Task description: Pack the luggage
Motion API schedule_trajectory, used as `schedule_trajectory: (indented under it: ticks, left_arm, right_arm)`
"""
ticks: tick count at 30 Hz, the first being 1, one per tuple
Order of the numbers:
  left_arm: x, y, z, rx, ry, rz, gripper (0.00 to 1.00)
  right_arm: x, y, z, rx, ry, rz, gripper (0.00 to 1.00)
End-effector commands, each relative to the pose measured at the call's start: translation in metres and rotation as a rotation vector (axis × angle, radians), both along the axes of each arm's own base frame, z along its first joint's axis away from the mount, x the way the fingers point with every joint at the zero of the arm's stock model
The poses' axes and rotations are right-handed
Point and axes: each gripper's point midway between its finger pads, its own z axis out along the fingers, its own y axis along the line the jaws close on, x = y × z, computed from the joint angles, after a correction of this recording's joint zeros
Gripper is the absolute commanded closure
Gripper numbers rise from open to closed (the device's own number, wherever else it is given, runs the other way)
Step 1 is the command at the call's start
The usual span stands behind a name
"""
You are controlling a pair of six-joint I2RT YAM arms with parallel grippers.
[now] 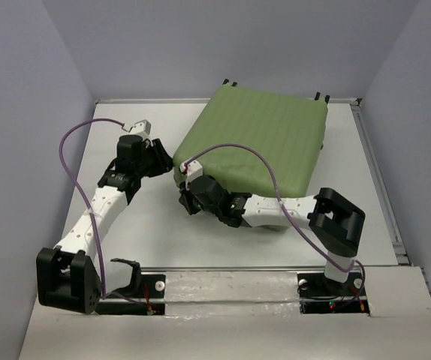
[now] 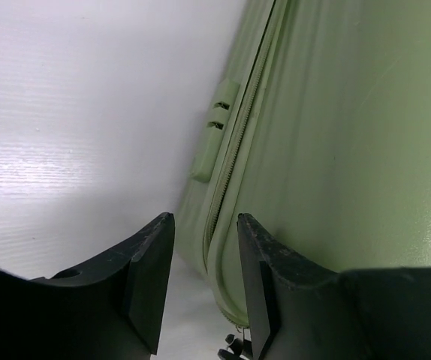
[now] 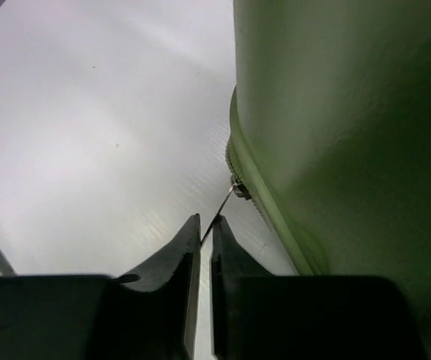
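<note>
The luggage point(image 1: 257, 139) is a light-green ribbed suitcase lying flat and closed at the back of the table, wheels point(image 1: 230, 82) at its far edge. At its near left corner, my right gripper point(image 1: 185, 196) is shut on the thin metal zipper pull point(image 3: 223, 202), which runs taut to the slider point(image 3: 238, 187) on the luggage point(image 3: 336, 112). My left gripper point(image 1: 163, 161) is at the same corner from the left. Its jaws point(image 2: 204, 217) stand open astride the zipped rim of the luggage point(image 2: 351, 135), the right finger point(image 2: 257, 262) against the shell.
A green side tab point(image 2: 215, 127) sits beside the zipper track point(image 2: 238, 142). A metal rail point(image 1: 377, 180) runs along the table's right edge. Grey walls close in on three sides. A black bracket point(image 1: 129, 270) stands at the front near the left arm's base.
</note>
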Motion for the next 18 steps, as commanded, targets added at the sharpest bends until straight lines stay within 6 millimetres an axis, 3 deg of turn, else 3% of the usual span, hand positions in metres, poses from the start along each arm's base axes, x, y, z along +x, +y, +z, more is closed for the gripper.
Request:
schedule_trajectory:
  ticks: [1, 2, 3, 4, 6, 7, 8, 9, 10, 11, 12, 13, 14, 16, 17, 18]
  left_arm:
    - [-0.021, -0.029, 0.016, -0.058, -0.022, -0.144, 0.48]
    - [-0.018, -0.025, 0.018, -0.045, -0.031, -0.116, 0.48]
    - [-0.015, -0.021, 0.022, -0.036, -0.047, -0.094, 0.48]
    - [-0.011, -0.016, 0.023, -0.021, -0.057, -0.067, 0.48]
    - [-0.006, -0.015, 0.028, -0.028, -0.071, -0.051, 0.48]
    - [-0.004, -0.014, 0.031, -0.031, -0.076, -0.045, 0.48]
    - [-0.002, -0.013, 0.032, -0.031, -0.08, -0.035, 0.48]
    - [0.0, -0.014, 0.035, -0.041, -0.087, -0.03, 0.48]
    - [0.001, -0.015, 0.036, -0.047, -0.086, -0.027, 0.48]
    - [0.003, -0.014, 0.037, -0.049, -0.09, -0.018, 0.48]
    - [0.006, -0.013, 0.04, -0.049, -0.102, -0.009, 0.48]
    - [0.009, -0.011, 0.039, -0.043, -0.102, 0.008, 0.48]
    - [0.012, -0.007, 0.039, -0.042, -0.102, 0.042, 0.48]
    - [0.018, -0.006, 0.043, -0.058, -0.125, 0.063, 0.48]
    - [0.022, -0.003, 0.042, -0.066, -0.119, 0.102, 0.48]
    - [0.026, -0.001, 0.041, -0.068, -0.122, 0.12, 0.48]
  right_arm:
    - [-0.123, 0.047, 0.039, 0.206, 0.169, 0.507, 0.77]
    - [-0.124, 0.03, 0.053, 0.197, 0.168, 0.477, 0.38]
    - [-0.124, 0.014, 0.045, 0.153, 0.184, 0.441, 0.21]
    - [-0.116, 0.003, 0.05, 0.126, 0.166, 0.382, 0.1]
    - [-0.117, -0.032, 0.07, 0.072, 0.152, 0.333, 0.05]
    - [-0.116, -0.042, 0.08, 0.07, 0.132, 0.314, 0.06]
    - [-0.107, -0.058, 0.085, 0.04, 0.105, 0.247, 0.21]
    - [-0.081, -0.082, 0.114, 0.086, 0.047, 0.137, 0.35]
    - [-0.066, -0.099, 0.125, 0.101, 0.029, 0.078, 0.55]
    - [-0.048, -0.12, 0.133, 0.109, 0.015, 0.004, 0.88]
    - [-0.031, -0.15, 0.158, 0.172, -0.015, -0.087, 0.93]
    - [-0.009, -0.175, 0.167, 0.19, -0.037, -0.183, 0.93]
    - [0.032, -0.227, 0.169, 0.177, -0.068, -0.383, 0.93]
    - [0.062, -0.291, 0.179, 0.162, -0.12, -0.609, 0.93]
    - [0.084, -0.353, 0.182, 0.127, -0.159, -0.829, 0.93]
    - [0.092, -0.381, 0.18, 0.099, -0.167, -0.909, 0.93]
